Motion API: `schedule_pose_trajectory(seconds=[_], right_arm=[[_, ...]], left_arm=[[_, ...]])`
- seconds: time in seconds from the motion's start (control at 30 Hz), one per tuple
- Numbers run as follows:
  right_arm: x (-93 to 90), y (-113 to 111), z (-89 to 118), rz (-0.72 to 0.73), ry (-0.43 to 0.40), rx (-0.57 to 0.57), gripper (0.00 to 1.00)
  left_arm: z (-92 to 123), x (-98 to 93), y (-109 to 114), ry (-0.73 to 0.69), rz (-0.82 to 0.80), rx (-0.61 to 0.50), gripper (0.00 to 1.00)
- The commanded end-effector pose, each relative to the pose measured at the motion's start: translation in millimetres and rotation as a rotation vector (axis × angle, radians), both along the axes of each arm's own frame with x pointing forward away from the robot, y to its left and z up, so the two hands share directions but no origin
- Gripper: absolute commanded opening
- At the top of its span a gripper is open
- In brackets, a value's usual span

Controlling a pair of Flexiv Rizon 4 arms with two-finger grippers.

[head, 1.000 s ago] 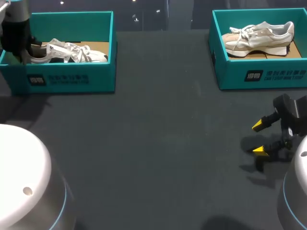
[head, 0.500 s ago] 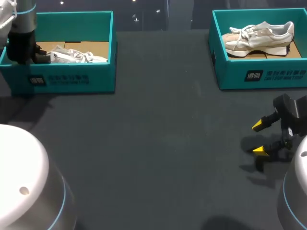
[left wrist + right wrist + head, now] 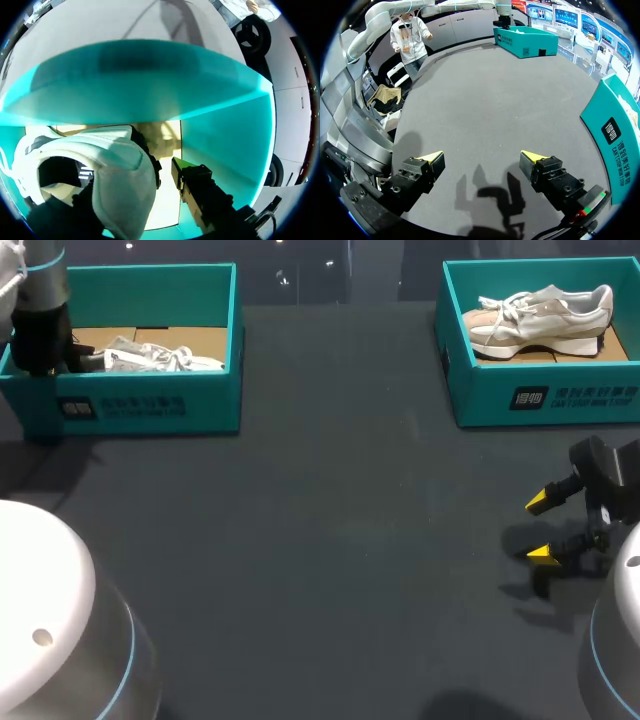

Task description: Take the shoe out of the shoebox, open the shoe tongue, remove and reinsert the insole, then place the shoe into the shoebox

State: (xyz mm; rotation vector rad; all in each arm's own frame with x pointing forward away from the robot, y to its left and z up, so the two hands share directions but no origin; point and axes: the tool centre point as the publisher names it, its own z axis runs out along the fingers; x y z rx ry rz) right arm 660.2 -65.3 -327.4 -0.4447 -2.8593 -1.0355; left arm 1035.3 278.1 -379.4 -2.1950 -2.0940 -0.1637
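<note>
Left gripper point(image 3: 68, 359) down at heel of white shoe point(image 3: 160, 355) inside left box point(image 3: 150, 405), grip cannot be told; right gripper point(image 3: 541, 528) spread wide above table point(image 3: 330, 540)

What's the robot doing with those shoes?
The left hand is down inside the left box, at the heel of a white shoe lying there. Whether it grips the shoe is hard to tell. The right hand is open over the table, holding nothing. A second shoe sits untouched in the right box.
</note>
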Motion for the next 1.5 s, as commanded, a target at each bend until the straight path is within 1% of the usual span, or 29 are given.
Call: schedule_pose_trajectory(seconds=[0.03, 0.1, 0.13, 0.23, 0.47, 0.67, 0.93, 1.07, 1.3, 1.5], right_arm=[[-2.0, 0.4, 0.6, -0.002, -0.002, -0.004, 1.0], [-2.0, 0.4, 0.6, -0.002, -0.002, -0.004, 1.0], [-2.0, 0.4, 0.6, -0.002, -0.002, -0.004, 1.0], [-2.0, 0.4, 0.6, -0.002, -0.002, -0.004, 1.0], [-2.0, 0.4, 0.6, -0.002, -0.002, -0.004, 1.0], [-2.0, 0.4, 0.6, -0.002, -0.002, -0.004, 1.0], [-2.0, 0.4, 0.6, -0.002, -0.002, -0.004, 1.0], [-2.0, 0.4, 0.6, -0.002, -0.002, -0.004, 1.0], [-2.0, 0.4, 0.6, -0.002, -0.002, -0.004, 1.0], [-2.0, 0.4, 0.6, -0.002, -0.002, -0.004, 1.0]], left_arm=[[5.9, 0.1, 2.6, -0.003, 0.008, -0.027, 0.89], [11.9, -0.1, 1.4, -0.014, 0.016, -0.041, 0.98], [15.0, -0.2, 0.5, -0.016, 0.022, -0.054, 1.0], [30.3, -1.3, -4.6, -0.035, 0.027, -0.089, 1.0], [80.7, -4.2, -16.6, -0.064, 0.045, -0.171, 1.0], [126.3, -14.7, -14.9, -0.046, 0.051, -0.197, 1.0], [183.7, -38.1, -4.5, -0.012, 0.006, -0.196, 1.0], [197.2, -48.7, -1.9, -0.01, -0.024, -0.173, 1.0], [207.8, -64.7, -1.6, 0.015, -0.11, -0.142, 1.0], [207.8, -64.7, -1.6, 0.015, -0.11, -0.142, 1.0]])
